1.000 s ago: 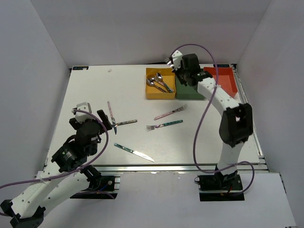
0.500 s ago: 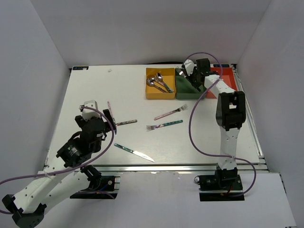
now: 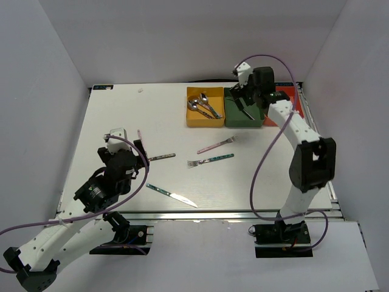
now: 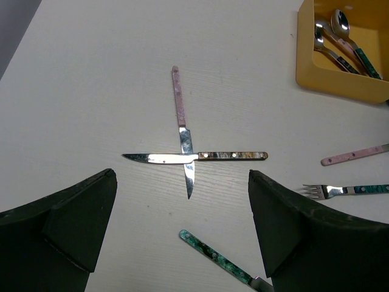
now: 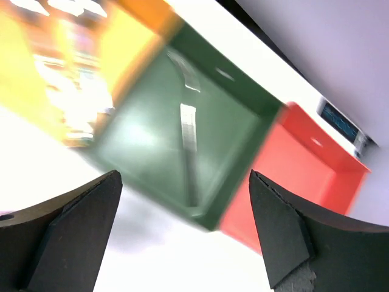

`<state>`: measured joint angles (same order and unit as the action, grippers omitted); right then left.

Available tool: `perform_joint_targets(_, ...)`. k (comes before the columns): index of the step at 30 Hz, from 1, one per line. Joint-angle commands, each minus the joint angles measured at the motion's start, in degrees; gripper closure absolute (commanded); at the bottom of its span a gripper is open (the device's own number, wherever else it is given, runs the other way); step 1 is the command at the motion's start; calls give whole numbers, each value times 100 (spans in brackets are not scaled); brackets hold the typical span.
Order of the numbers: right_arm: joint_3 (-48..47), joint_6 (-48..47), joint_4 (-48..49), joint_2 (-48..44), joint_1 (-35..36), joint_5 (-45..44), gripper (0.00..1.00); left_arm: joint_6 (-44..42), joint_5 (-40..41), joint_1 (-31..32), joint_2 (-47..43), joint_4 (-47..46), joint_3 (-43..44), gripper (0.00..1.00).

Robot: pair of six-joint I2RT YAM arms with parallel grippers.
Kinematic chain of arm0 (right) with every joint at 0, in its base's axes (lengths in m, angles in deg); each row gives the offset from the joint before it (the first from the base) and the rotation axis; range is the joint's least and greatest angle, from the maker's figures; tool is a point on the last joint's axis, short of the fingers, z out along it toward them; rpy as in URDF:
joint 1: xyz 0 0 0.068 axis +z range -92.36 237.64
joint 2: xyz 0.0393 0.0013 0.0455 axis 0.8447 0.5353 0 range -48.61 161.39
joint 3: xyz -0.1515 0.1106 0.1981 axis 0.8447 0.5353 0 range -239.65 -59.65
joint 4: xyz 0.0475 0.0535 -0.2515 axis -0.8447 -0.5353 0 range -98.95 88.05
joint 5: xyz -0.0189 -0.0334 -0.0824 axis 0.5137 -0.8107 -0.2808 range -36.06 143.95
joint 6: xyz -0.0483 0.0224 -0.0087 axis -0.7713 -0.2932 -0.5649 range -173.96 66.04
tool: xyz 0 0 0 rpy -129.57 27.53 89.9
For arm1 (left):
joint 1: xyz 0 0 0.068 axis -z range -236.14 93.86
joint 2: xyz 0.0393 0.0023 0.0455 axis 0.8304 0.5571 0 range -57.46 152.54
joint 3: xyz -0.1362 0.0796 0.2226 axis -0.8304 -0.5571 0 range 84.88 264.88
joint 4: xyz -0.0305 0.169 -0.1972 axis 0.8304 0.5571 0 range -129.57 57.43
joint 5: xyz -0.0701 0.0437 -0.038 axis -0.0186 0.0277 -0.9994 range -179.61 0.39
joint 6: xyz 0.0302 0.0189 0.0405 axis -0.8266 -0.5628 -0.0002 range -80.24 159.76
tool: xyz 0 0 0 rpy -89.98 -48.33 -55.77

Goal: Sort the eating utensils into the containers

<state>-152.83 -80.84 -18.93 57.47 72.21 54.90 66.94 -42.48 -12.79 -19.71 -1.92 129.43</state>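
Note:
Three containers stand in a row at the back: a yellow bin (image 3: 196, 120) with spoons (image 3: 202, 105), a dark green bin (image 3: 234, 117) and a red-orange bin (image 3: 286, 97), partly hidden by my right arm. My right gripper (image 3: 244, 97) hangs open above the green bin (image 5: 146, 146); a silver utensil (image 5: 189, 137) lies loose inside it. My left gripper (image 4: 181, 204) is open above two crossed knives, one pink-handled (image 4: 178, 97), one dark-handled (image 4: 233, 156). A teal-handled knife (image 3: 171, 194), a pink fork (image 3: 216, 145) and a teal fork (image 3: 210, 161) lie on the table.
The red-orange bin (image 5: 304, 176) stands tight against the green one, and the yellow bin (image 4: 331, 82) sits on its other side. White walls close in the table (image 3: 121, 115) on three sides. Purple cables loop off both arms.
My right gripper has opened over the green bin and the utensil it carried now lies inside. The left arm has crept forward toward the crossed knives.

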Motion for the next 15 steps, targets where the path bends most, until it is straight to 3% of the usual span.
perform_joint_targets(1,686,437,-208,-754,827,666,11,-28,15,24,-40,-73,-17,2)
perform_joint_targets(3,1143,297,-526,-860,1057,1797,11,-28,6,15,-49,-65,-8,2)
perform_joint_targets(5,1346,446,-526,-931,1127,2302,11,-20,15,15,-58,-56,1,2)
perform_joint_targets(9,2540,-71,-113,-1406,1829,1279,11,-28,-2,15,-137,-82,-26,2)
perform_joint_targets(15,2393,-626,-1063,-555,2111,873,18,-55,-81,24,-137,-100,-35,2)
